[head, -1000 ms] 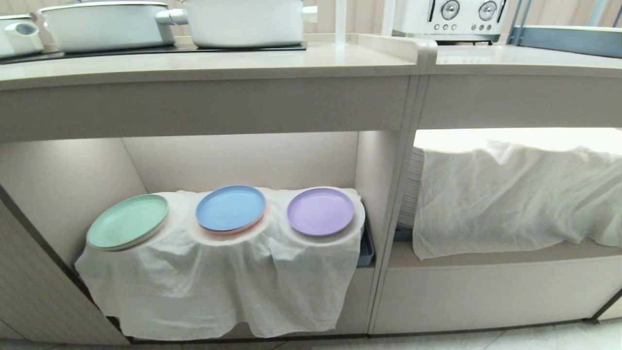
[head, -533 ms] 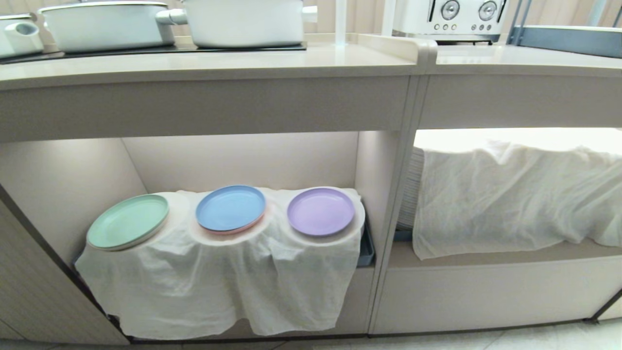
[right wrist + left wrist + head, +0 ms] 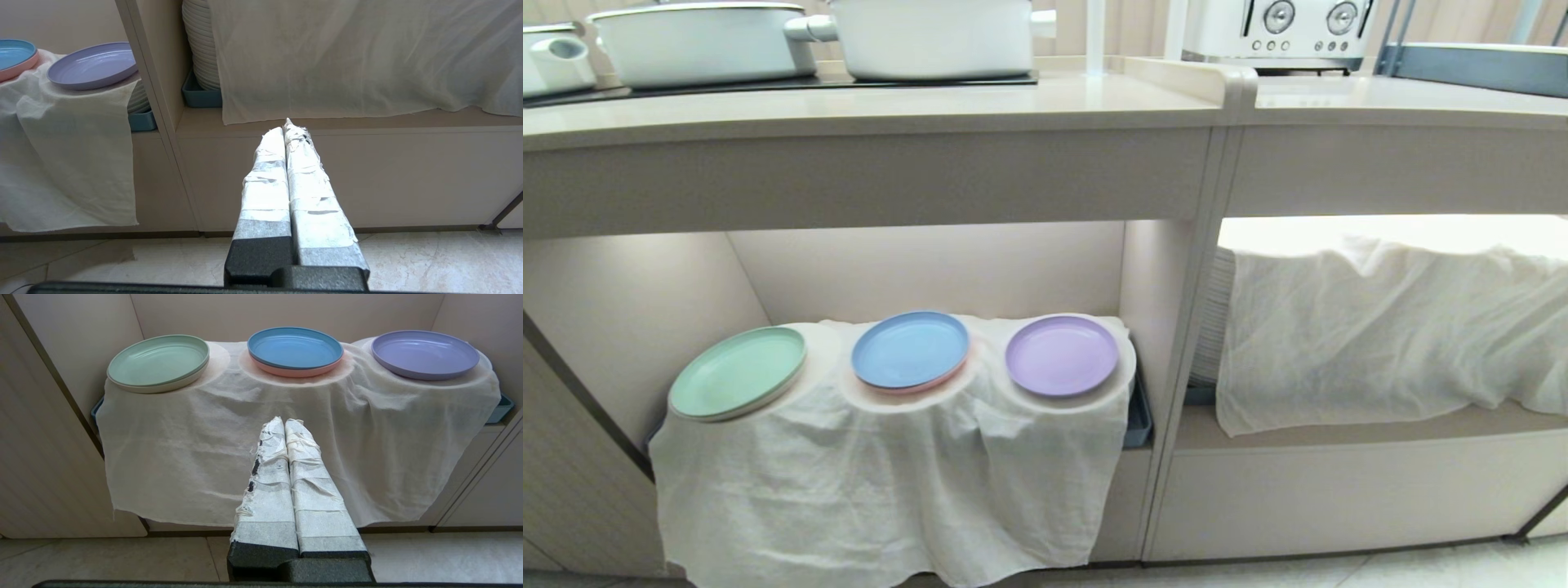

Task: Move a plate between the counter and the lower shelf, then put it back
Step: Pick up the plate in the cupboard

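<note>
The lilac plate (image 3: pixel 1062 355) lies flat on the right-hand hump of the white cloth (image 3: pixel 890 474) in the lit lower shelf (image 3: pixel 931 269); it also shows in the wrist views as the plate (image 3: pixel 425 353) and plate (image 3: pixel 92 65). The beige counter (image 3: pixel 890 102) runs above the shelf. Neither arm appears in the head view. My left gripper (image 3: pixel 284 420) is shut and empty, low in front of the hanging cloth, well short of the plates. My right gripper (image 3: pixel 284 124) is shut and empty, facing the base of the neighbouring compartment.
A mint-green plate (image 3: pixel 737 382) and a blue plate (image 3: pixel 910 349) on a pink one sit on the other humps. White pots (image 3: pixel 931 37) stand on the hob, a toaster (image 3: pixel 1278 28) on the adjoining top. A white plate stack (image 3: pixel 200 45) and draped cloth (image 3: pixel 1388 327) fill the right compartment.
The lower hem of the cloth under the plates now hangs lower in the head view, covering the dark gap at the floor. Plates and grippers have not moved.
</note>
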{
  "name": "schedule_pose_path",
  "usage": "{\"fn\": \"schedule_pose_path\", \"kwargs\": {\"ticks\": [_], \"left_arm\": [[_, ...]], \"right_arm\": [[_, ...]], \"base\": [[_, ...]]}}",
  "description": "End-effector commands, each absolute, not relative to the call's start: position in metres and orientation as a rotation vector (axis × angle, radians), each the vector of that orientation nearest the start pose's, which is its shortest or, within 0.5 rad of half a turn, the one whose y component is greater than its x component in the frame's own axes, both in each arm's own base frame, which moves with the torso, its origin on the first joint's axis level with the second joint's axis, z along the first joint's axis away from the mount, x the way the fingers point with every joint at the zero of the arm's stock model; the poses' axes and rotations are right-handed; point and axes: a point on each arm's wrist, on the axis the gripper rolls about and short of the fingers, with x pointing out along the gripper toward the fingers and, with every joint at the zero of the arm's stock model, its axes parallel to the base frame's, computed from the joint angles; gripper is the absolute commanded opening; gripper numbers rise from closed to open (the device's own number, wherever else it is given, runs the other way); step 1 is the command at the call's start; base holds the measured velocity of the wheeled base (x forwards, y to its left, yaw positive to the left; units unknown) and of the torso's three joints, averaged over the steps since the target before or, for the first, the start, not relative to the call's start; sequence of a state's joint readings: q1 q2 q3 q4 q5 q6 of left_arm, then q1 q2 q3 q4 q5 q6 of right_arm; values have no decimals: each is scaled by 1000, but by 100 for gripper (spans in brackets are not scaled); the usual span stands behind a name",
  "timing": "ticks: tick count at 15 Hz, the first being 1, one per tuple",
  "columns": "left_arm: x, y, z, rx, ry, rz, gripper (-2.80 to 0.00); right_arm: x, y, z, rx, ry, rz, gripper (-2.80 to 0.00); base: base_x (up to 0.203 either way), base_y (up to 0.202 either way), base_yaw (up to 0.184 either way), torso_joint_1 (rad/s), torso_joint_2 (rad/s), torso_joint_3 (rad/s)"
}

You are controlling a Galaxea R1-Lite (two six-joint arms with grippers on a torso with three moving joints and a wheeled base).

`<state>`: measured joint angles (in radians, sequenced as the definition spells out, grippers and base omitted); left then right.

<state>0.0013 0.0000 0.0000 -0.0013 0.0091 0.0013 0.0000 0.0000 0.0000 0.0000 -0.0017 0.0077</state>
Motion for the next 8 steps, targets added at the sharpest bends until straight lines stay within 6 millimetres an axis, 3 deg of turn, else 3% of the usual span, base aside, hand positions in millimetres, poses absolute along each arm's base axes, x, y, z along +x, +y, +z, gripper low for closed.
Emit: {"fn": "schedule_pose_path", "kwargs": {"ticks": [1,8], "left_arm": [[-23,0,76,0,0,11,-280],[-23,0,76,0,0,11,-280]], "right_arm": [[-23,0,75,8,0,-2,-280],[-23,0,75,7,0,-2,-280]], "base": [[0,0,0,0,0,0],[0,0,0,0,0,0]]}}
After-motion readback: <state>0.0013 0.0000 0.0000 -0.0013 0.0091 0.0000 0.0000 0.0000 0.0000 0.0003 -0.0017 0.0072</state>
